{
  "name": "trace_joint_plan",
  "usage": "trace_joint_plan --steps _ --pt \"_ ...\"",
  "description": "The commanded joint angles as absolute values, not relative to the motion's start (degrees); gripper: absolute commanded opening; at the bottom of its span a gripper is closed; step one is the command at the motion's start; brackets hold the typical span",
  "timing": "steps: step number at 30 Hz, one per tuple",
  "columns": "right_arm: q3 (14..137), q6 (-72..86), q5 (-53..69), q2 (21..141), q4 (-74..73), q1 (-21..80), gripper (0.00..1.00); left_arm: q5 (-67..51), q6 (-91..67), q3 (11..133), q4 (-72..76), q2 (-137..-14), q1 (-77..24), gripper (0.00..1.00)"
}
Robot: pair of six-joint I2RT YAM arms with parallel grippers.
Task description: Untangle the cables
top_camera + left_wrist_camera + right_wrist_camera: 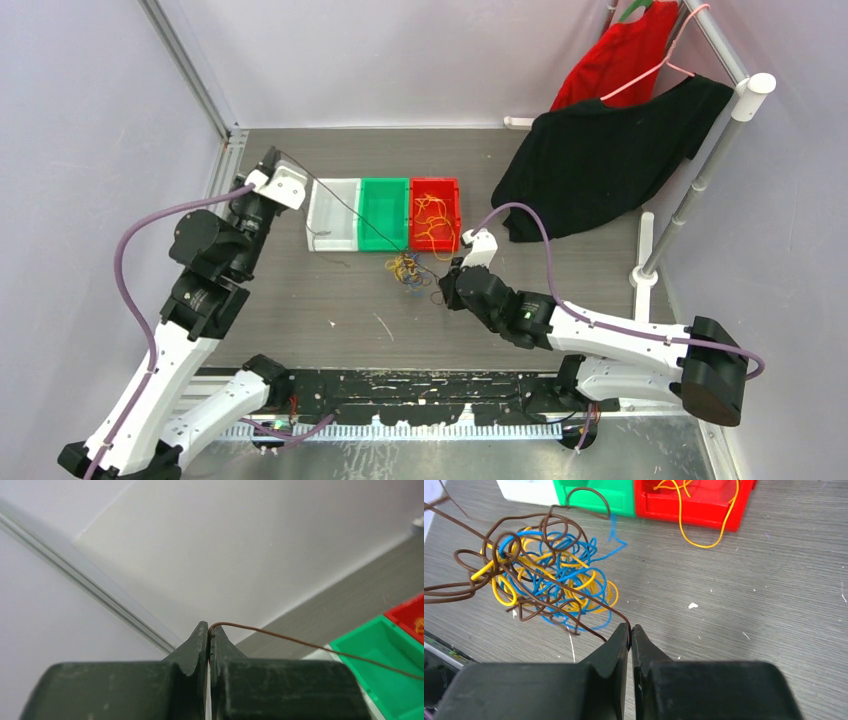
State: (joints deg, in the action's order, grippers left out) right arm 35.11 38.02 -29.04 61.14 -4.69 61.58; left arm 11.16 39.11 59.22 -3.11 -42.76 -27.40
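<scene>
The cables form a tangle of brown, blue and orange-yellow strands held up off the table in front of the bins. One brown cable runs taut from the tangle up across the white bin to my left gripper, which is shut on its end, raised at the rear left. My right gripper sits low just right of the tangle, its jaws nearly together with a brown strand pinched at the tips. Separate orange-yellow cables lie in the red bin and over its near rim.
Three bins stand in a row: white, green, red. A black cloth and a red garment hang on a rack at the back right. Walls close off the left and rear.
</scene>
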Motion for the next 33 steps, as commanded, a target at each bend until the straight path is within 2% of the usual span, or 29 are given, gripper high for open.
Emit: trace_joint_plan --steps 1,13,19,33 --pt "36.5 36.8 -28.9 61.1 -8.6 61.3 0.12 17.3 37.0 64.8 8.1 -43.3 -27.1 0.0" --pt "38.1 36.3 -26.2 62.0 -14.2 61.3 0.19 15.5 41.4 78.1 14.1 -49.9 -27.1 0.0" --pt "39.2 35.6 -24.6 63.2 -14.2 61.3 0.21 11.7 39.9 85.3 10.5 -52.7 -27.1 0.0" --pt "41.9 33.6 -22.7 65.1 -11.0 61.2 0.25 8.6 38.5 74.8 8.4 -51.3 -27.1 0.0"
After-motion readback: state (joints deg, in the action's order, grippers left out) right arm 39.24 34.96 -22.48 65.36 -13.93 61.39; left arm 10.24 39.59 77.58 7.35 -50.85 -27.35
